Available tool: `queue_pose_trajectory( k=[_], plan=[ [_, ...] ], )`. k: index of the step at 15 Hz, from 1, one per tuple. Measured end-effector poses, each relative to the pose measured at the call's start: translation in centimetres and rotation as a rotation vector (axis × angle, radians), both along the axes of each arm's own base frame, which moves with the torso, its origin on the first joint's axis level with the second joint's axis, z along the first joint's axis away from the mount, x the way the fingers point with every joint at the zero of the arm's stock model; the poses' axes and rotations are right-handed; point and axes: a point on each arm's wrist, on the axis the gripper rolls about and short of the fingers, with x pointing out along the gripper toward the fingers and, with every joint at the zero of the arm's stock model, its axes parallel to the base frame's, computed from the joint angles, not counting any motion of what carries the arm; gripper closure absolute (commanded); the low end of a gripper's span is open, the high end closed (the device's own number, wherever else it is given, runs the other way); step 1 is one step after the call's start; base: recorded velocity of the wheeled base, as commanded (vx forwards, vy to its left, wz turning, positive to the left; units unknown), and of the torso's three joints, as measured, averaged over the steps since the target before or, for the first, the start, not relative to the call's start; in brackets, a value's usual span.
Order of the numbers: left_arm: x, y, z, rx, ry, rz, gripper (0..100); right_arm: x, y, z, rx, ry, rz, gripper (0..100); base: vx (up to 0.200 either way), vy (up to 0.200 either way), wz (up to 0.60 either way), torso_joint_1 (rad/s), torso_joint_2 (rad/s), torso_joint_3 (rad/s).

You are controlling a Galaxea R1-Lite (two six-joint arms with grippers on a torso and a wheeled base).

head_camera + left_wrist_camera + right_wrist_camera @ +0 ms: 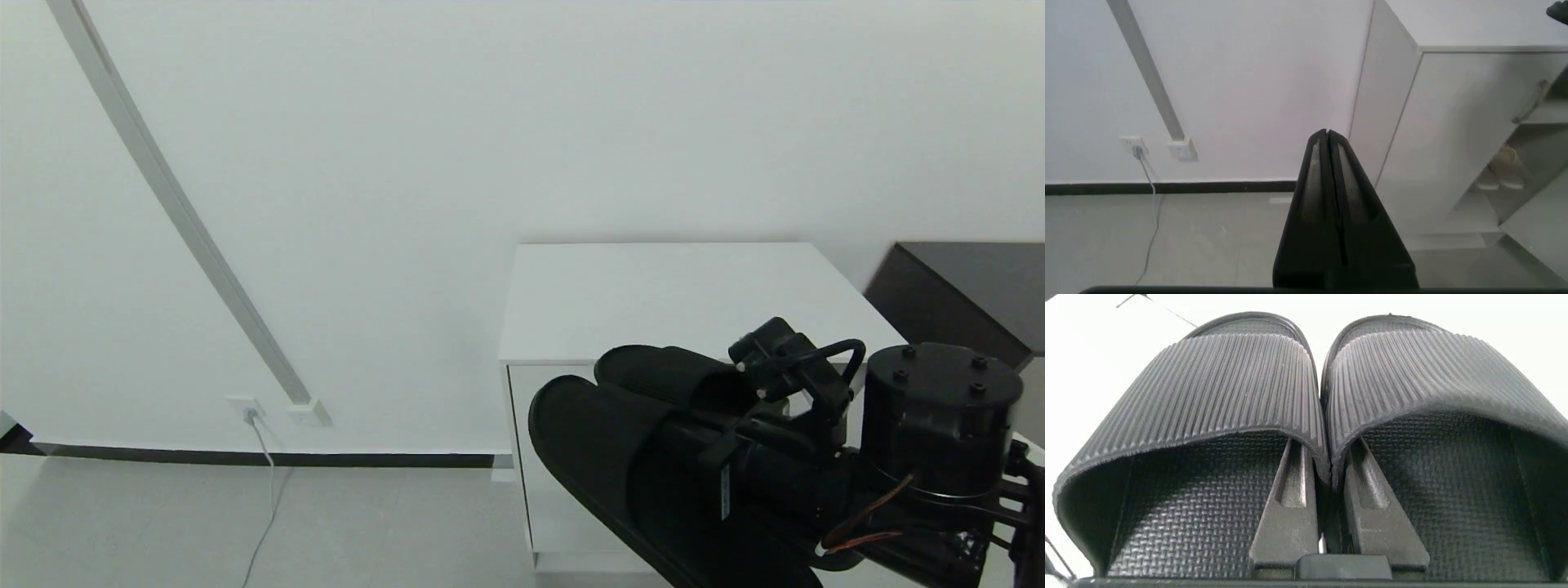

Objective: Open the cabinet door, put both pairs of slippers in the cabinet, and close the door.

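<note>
The right gripper (1327, 457) squeezes its jaws on the inner strap edges of the black slippers (1233, 384), one slipper each side. The left gripper (1327, 140) has its jaws pressed together, holding nothing. Beyond both jaws stands the white cabinet (669, 294), pale slippers (1503, 167) on a shelf inside, bare floor (1208, 237) beside it.

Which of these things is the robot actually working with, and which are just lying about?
For the job: black slippers, clamped in the right gripper; white cabinet; pale slippers on its shelf.
Lying about: wall socket; grey cable; dark table.
</note>
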Motion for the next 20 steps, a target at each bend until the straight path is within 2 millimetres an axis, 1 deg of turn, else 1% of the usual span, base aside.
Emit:
queue_pose_trajectory(
  k=[10, 20],
  plan=[
    [0.0, 0.0, 0.0, -0.005, 0.0, 0.002, 100, -0.03, -0.03, -0.11, -0.003, 0.0, 0.0, 100, 0.0, 0.0, 0.0, 0.0, 0.0, 0.0],
    [0.0, 0.0, 0.0, -0.005, 0.0, 0.001, 100, -0.02, -0.01, -0.21, -0.006, 0.002, 0.001, 100, 0.0, -0.2, 0.0, 0.002, 0.0, 0.002]
  ],
)
